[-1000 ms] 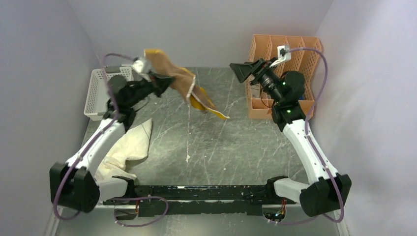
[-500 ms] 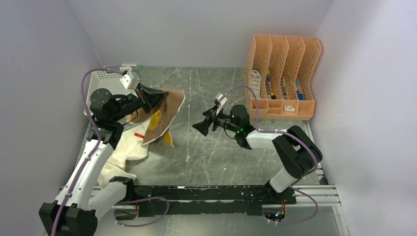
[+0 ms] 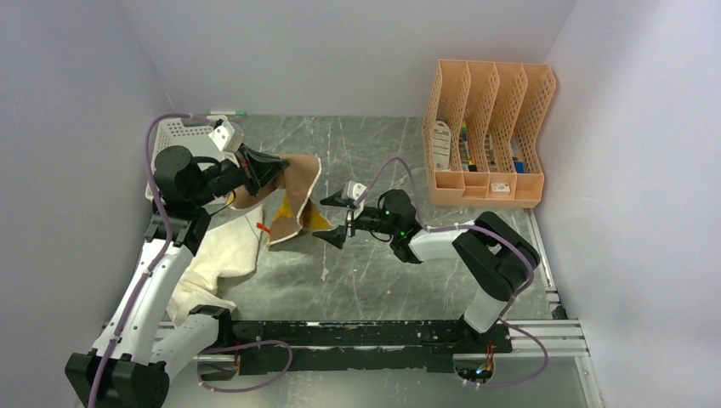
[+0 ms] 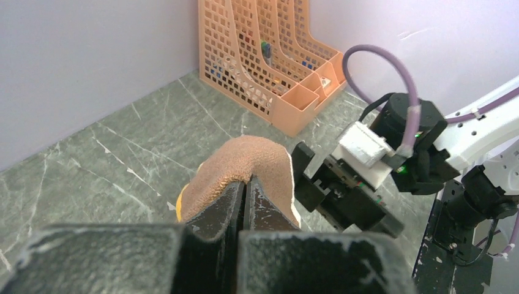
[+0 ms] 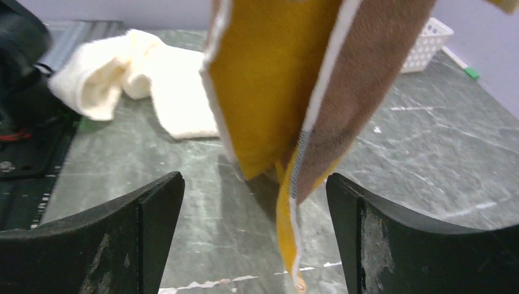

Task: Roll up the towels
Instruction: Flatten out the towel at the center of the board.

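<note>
Now that the wide-open right gripper (image 3: 331, 221) has been swung in by the yellow towel (image 3: 295, 189), kept pinched by the left gripper (image 3: 269, 168), its loose corner can likely be grabbed.

Pretty sure I live in a robotics lab test cell, not anyone's home. Plain lilac-grey walls (image 3: 340, 51) box me in at 9, 12 and 3 o'clock. The tabletop (image 3: 383, 272) is dark and marble-patterned, and I'm bolted to a black rail (image 3: 357, 331) at 6 o'clock, with purple cables (image 4: 379, 50) looping off me. Props: an orange mesh file organizer (image 3: 493, 127) at 2 o'clock and a white plastic basket (image 3: 191, 134) at 10.
</note>
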You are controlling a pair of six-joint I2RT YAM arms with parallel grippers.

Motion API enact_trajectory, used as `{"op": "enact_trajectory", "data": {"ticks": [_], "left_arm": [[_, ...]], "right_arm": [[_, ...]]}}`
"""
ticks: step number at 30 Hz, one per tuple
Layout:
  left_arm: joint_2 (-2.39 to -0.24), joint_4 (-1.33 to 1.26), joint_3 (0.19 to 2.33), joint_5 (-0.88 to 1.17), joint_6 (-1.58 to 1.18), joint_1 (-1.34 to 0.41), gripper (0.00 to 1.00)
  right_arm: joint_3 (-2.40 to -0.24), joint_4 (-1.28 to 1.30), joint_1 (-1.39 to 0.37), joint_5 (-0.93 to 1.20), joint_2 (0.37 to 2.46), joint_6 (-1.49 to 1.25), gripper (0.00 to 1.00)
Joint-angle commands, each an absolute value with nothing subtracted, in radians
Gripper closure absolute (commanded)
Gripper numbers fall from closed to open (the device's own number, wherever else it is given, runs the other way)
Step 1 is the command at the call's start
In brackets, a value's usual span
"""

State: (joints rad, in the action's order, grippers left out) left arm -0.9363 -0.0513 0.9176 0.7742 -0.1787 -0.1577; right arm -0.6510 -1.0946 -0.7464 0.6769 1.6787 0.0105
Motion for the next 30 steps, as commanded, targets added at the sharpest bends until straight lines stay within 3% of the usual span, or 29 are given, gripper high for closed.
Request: {"op": "enact_trajectory", "data": {"ticks": [1,18,20,21,22,23,30], "left_arm": [[-0.929,-0.022,0.969,0.804,-0.146,-0.145,0.93],[-0.914,0.070,1.025,0.804,-0.085,-0.138,0.93],[-0.913,0.071,1.028,0.801,-0.079,-0.138,0.93],[-0.914,0.073,1.029,0.796,-0.074,-0.137,0.93],[-0.914,0.074,1.029,0.789,-0.069,-0.136,0.93],[-0.914,0.077,1.031,0.778,-0.061,-0.135,0.93],[-0.887,-0.050,0.965,0.445,0.023,-0.132,0.93]], "right_arm": [[-0.701,-1.043,-0.761,0.588,1.739,0.135,0.15],[-0.757,-1.002,-0.775,0.599,1.932,0.147,0.30],[-0.779,-0.973,-0.775,0.620,1.951,0.154,0.44],[-0.800,-0.938,-0.775,0.633,1.959,0.167,0.62],[-0.824,-0.888,-0.775,0.644,1.961,0.189,0.88],[-0.844,-0.829,-0.770,0.644,1.952,0.214,1.00],[-0.913,-0.586,-0.546,0.537,1.616,0.210,1.00]]}}
